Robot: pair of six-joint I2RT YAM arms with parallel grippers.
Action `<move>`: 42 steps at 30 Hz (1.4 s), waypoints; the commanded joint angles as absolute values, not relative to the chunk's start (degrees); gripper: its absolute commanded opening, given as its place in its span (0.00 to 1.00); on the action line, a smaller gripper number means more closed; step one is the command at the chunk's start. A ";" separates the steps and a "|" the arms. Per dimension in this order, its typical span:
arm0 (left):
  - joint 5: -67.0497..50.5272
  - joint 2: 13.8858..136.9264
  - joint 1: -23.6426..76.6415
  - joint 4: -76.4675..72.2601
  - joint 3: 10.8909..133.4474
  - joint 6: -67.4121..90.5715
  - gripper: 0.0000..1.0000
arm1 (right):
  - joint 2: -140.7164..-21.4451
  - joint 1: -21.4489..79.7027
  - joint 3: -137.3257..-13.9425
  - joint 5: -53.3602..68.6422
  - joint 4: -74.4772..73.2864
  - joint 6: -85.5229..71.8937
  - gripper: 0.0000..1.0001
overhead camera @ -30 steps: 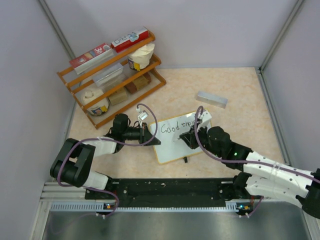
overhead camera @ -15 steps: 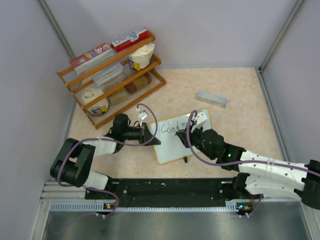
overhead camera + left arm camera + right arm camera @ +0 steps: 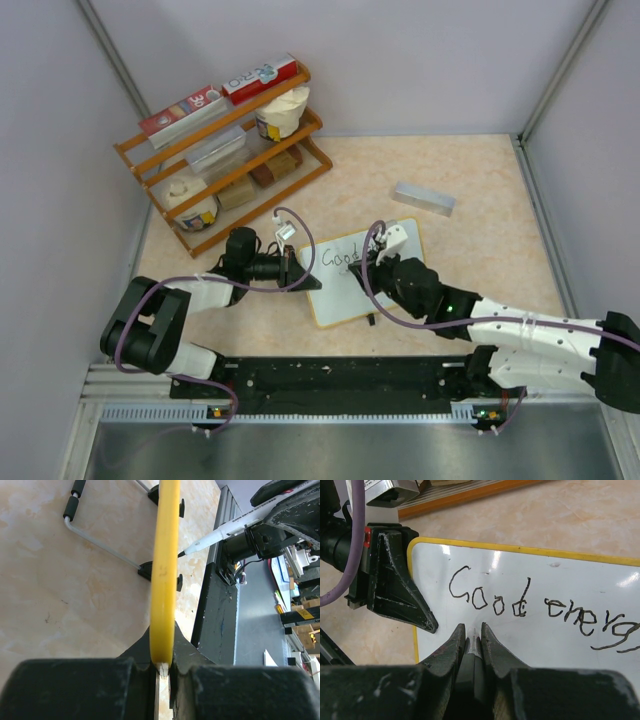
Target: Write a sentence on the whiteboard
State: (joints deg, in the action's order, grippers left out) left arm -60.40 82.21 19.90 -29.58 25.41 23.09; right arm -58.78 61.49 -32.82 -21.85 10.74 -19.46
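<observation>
The whiteboard (image 3: 338, 296) lies tilted on the table; its frame looks yellow in the wrist views. My left gripper (image 3: 300, 272) is shut on its left edge (image 3: 167, 555). My right gripper (image 3: 366, 266) is shut on a marker (image 3: 473, 651), with the tip over the white surface (image 3: 550, 650) just below the word "Good". The sentence (image 3: 520, 602) reads "Good energ" in one black line and runs out of view on the right. In the left wrist view the marker (image 3: 225, 529) points at the board's edge. In the top view my right arm hides the words after "Good" (image 3: 338, 257).
A wooden rack (image 3: 225, 150) with boxes and jars stands at the back left. A small grey block (image 3: 423, 198) lies behind the board on the right. The board's black feet (image 3: 145, 570) and a metal stand leg (image 3: 100, 542) rest on the table. Walls close in on both sides.
My right gripper with the marker has moved slightly left over the board and is below "Good". The left gripper and the board have not moved.
</observation>
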 commanded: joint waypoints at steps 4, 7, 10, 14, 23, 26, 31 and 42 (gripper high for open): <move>-57.31 81.56 20.39 -28.39 25.93 19.78 0.00 | -60.20 62.40 -36.21 -22.15 13.62 -19.25 0.00; -57.30 81.56 20.39 -28.39 25.93 19.78 0.00 | -61.08 62.40 -36.30 -21.27 13.45 -19.42 0.00; -57.39 81.48 20.39 -28.39 25.93 19.78 0.00 | -61.61 62.40 -36.39 -20.74 13.18 -19.60 0.00; -57.31 81.47 20.39 -28.39 25.93 19.78 0.00 | -61.79 62.40 -36.30 -19.60 12.57 -19.77 0.00; -57.30 81.47 20.39 -28.30 25.93 19.78 0.00 | -61.61 62.40 -35.68 -18.20 10.37 -20.30 0.00; -57.30 81.39 20.39 -28.30 25.93 19.78 0.00 | -61.61 62.49 -35.16 -17.67 9.93 -20.57 0.00; -57.22 81.47 20.39 -28.21 25.84 19.78 0.00 | -61.35 62.40 -34.37 -17.23 8.97 -20.66 0.00; -57.13 81.56 20.48 -28.21 25.93 19.69 0.00 | -60.91 62.49 -32.52 -14.77 8.52 -21.53 0.00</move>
State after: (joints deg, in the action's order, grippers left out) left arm -60.38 82.21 19.94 -29.56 25.41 22.94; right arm -61.58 61.76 -33.39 -16.03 7.73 -21.02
